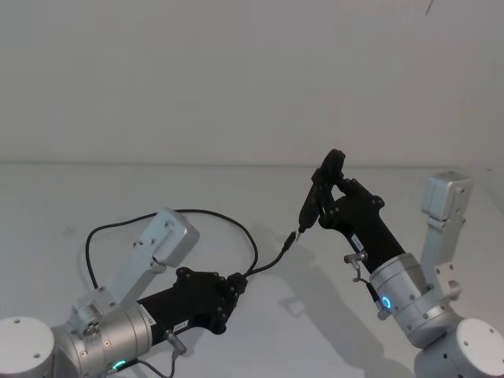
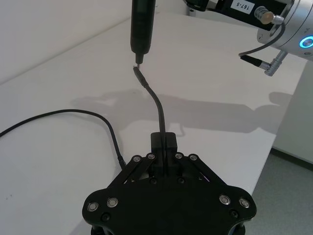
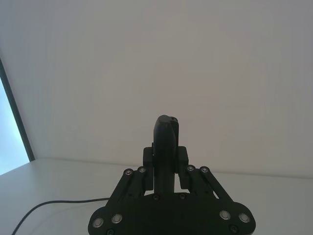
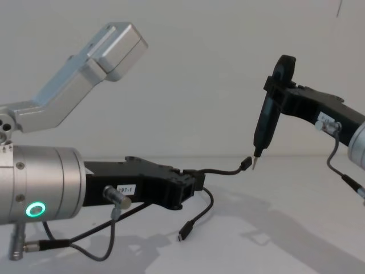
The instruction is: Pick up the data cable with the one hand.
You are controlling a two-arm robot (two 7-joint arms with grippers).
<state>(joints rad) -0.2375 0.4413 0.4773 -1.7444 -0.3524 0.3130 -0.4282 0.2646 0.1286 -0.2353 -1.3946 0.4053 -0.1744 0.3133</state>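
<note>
Data cable (image 4: 219, 169) clamped in left end effector (image 4: 191, 184), lifted off table (image 4: 285, 228)

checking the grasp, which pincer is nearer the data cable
Left. The left pincer is shut on the data cable near one plug; the right pincer holds the pen-shaped tool, whose tip meets that plug.

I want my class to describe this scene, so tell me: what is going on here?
The left gripper is shut on the data cable near one end and holds that end above the white table. The short free stretch arches toward the right gripper, which is shut on a black pen-shaped tool held upright. The cable's plug sits right at the tool's metal tip. The rest of the cable loops across the table behind the left arm.
</note>
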